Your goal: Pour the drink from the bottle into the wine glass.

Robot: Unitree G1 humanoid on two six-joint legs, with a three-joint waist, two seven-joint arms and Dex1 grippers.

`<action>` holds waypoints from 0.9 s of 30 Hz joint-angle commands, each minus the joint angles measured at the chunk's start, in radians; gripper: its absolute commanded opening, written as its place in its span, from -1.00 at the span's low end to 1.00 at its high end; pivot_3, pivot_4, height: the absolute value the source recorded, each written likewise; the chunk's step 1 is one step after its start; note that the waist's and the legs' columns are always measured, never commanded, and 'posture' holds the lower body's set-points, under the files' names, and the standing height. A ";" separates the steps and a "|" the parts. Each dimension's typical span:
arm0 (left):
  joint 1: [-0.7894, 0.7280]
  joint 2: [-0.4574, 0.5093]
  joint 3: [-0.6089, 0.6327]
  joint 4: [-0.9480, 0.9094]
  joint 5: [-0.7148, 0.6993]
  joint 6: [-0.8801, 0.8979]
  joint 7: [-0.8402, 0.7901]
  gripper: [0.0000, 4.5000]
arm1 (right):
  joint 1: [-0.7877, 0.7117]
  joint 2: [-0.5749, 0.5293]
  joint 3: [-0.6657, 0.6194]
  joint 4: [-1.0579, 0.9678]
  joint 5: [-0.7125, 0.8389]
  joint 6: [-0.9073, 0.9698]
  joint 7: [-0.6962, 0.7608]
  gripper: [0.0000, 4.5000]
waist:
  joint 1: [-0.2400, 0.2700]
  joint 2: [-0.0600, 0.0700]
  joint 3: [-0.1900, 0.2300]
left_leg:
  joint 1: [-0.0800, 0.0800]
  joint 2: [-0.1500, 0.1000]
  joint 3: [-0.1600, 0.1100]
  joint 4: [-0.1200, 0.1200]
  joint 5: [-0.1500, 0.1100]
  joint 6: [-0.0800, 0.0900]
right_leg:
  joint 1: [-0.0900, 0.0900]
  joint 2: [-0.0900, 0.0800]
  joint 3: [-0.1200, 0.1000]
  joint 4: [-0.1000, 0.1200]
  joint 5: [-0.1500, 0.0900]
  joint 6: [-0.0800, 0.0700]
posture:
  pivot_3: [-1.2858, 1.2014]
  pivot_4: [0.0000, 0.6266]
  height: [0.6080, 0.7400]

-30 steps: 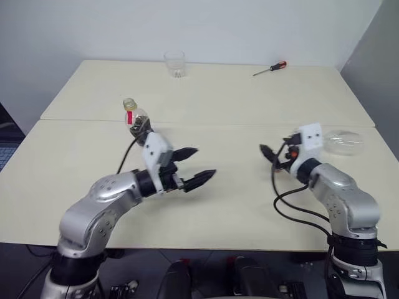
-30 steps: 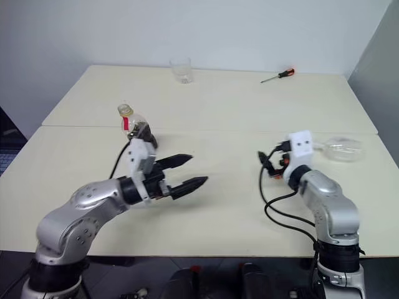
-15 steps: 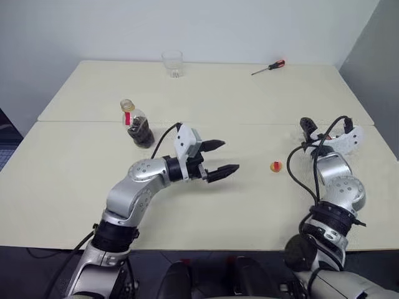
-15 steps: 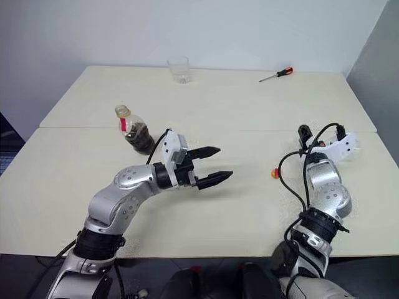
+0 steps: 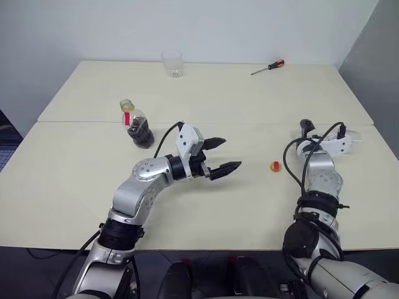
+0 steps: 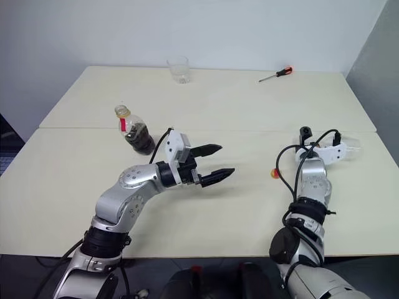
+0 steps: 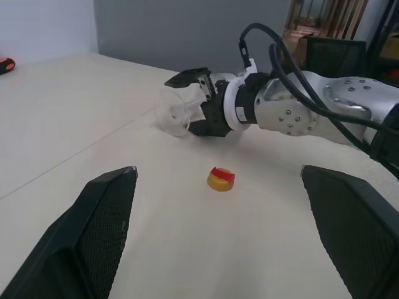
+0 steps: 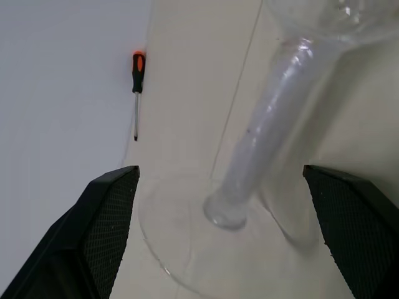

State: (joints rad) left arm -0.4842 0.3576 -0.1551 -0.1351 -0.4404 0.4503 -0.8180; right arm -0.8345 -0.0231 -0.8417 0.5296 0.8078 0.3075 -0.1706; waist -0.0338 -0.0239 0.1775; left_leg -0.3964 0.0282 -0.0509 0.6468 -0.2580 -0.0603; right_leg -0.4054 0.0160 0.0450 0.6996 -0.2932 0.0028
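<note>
The bottle (image 5: 133, 122) stands upright at the table's left, uncapped, with the dark drink (image 5: 141, 134) low in its round body. My left gripper (image 5: 224, 156) hovers open and empty over the table's middle, to the right of the bottle. The wine glass (image 8: 269, 121) lies on its side at the right, its foot (image 7: 171, 116) toward the middle of the table. My right gripper (image 7: 196, 103) is open, one finger above the stem and one below, apart from it.
A small yellow and red cap (image 5: 275, 166) lies on the table between the two grippers. A short clear tumbler (image 5: 173, 63) stands at the far edge. A red-handled screwdriver (image 5: 269, 66) lies at the far right. A seam (image 5: 249, 124) crosses the tabletop.
My right gripper has rolled over and reached out to the lying glass's stem, uncovering the cap. My left gripper has drifted right, away from the bottle. The camera has shifted too.
</note>
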 commanded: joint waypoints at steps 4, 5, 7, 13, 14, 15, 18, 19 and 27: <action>-0.022 -0.008 0.010 -0.009 0.007 -0.013 0.000 0.99 | -0.101 -0.077 0.006 0.214 0.000 -0.179 0.061 1.00 | 0.000 0.000 0.000 | 0.000 0.000 0.000 0.000 0.000 0.000 | 0.000 0.000 0.000 0.000 0.000 0.000 | 0.03 -0.52 1.00; -0.022 -0.008 0.010 -0.011 0.007 -0.012 0.000 0.99 | -0.111 -0.086 0.007 0.242 -0.003 -0.199 0.063 1.00 | 0.000 0.000 0.000 | 0.000 0.000 0.000 0.000 0.000 0.000 | 0.000 0.000 0.000 0.000 0.000 0.000 | 0.03 -0.52 1.00; -0.022 -0.009 0.011 -0.014 0.007 -0.010 0.001 0.99 | -0.127 -0.101 0.009 0.288 -0.006 -0.232 0.065 1.00 | 0.000 0.000 0.000 | 0.000 0.000 0.000 0.000 0.000 0.000 | 0.000 0.000 0.000 0.000 0.000 0.000 | 0.03 -0.52 1.00; -0.023 -0.008 0.014 -0.020 0.007 -0.006 0.006 1.00 | -0.131 -0.125 0.008 0.369 -0.016 -0.326 0.034 0.92 | 0.001 0.000 0.000 | 0.000 0.001 0.000 0.000 0.000 0.000 | 0.000 0.000 0.000 0.000 0.000 0.000 | 0.03 -0.52 1.00; -0.022 -0.007 0.014 -0.021 0.007 -0.005 0.006 1.00 | -0.127 -0.127 0.009 0.373 -0.018 -0.337 0.025 0.83 | 0.003 0.000 0.000 | 0.000 0.001 0.000 0.000 0.000 0.000 | 0.000 0.000 0.000 0.000 0.000 0.000 | 0.03 -0.52 1.00; -0.021 -0.006 0.015 -0.023 0.007 -0.005 0.007 1.00 | -0.123 -0.129 0.010 0.376 -0.018 -0.344 0.019 0.74 | 0.005 0.000 0.000 | 0.000 0.001 0.000 0.000 0.000 0.000 | 0.001 -0.001 0.000 0.000 0.000 0.000 | 0.03 -0.52 1.00; -0.021 -0.007 0.015 -0.028 0.006 0.000 0.010 1.00 | -0.108 -0.141 0.010 0.381 -0.018 -0.352 0.006 0.43 | 0.005 0.000 0.000 | -0.001 0.001 0.000 0.000 0.000 0.000 | 0.001 -0.002 0.000 0.000 0.000 0.000 | 0.03 -0.52 1.00; -0.021 -0.008 0.015 -0.030 0.006 0.002 0.011 1.00 | -0.102 -0.146 0.012 0.381 -0.018 -0.350 0.005 0.43 | 0.005 0.000 0.000 | -0.001 0.001 0.000 0.000 0.000 0.000 | 0.001 -0.002 0.000 -0.001 0.000 0.000 | 0.03 -0.52 1.00; -0.028 -0.009 0.014 -0.029 0.004 0.008 0.014 1.00 | -0.055 -0.175 0.034 0.356 -0.012 -0.321 -0.008 0.43 | 0.009 0.000 0.000 | -0.001 0.001 -0.002 0.000 0.001 0.001 | 0.001 -0.002 -0.001 -0.001 0.000 0.000 | 0.03 -0.52 1.00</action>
State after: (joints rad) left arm -0.4886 0.3501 -0.1515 -0.1255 -0.4340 0.4585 -0.8047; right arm -0.9198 -0.1765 -0.7904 0.8902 0.7994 -0.0103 -0.1467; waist -0.0251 -0.0237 0.1771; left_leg -0.3974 0.0289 -0.0525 0.6473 -0.2573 -0.0593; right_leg -0.4041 0.0135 0.0438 0.6990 -0.2931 0.0030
